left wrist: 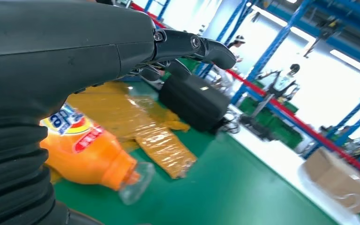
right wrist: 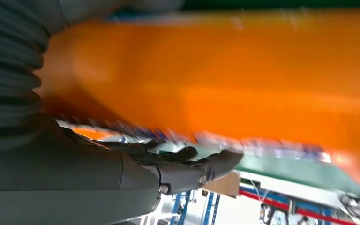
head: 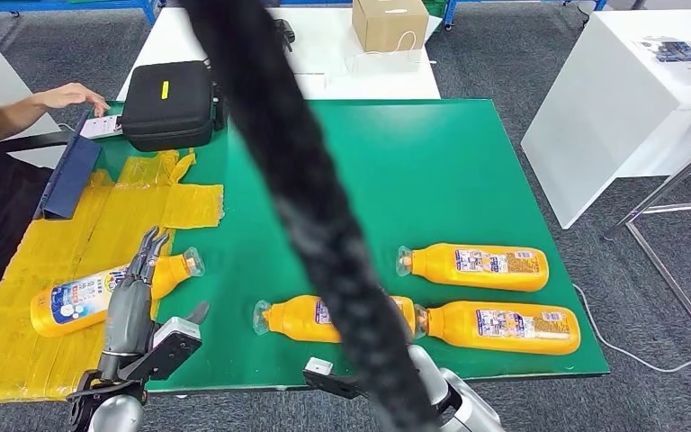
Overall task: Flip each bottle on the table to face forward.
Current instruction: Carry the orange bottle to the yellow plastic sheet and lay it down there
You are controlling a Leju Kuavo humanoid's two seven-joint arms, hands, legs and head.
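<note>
1. Far left, a person's arm [head: 49,99] rests by a black case [head: 169,103] at the table's [head: 432,171] back edge, with a blue folder [head: 70,175] beside it; both sit well clear of the bottles.
2. The left bottle [head: 99,292] lies on crinkled yellow sheeting [head: 99,234], label up, clear cap pointing right. The left hand [head: 135,292] hovers over its shoulder with its fingers [head: 150,247] extended and apart, holding nothing.
3. These look like full plastic bottles: fairly heavy, stiff-walled, smooth and inclined to roll. I'd grip across the broad body, not the slick tapering neck.
4. A thick black cable [head: 297,180] hangs across the head view, hiding part of the middle bottle [head: 310,319].
5. The right hand [right wrist: 122,183] is close against an orange bottle body; too blurred to tell whether it grips.
6. Two more bottles, the rear right bottle [head: 477,266] and the front right bottle [head: 504,327], lie near each other, so rolling one may nudge its neighbour.
</note>
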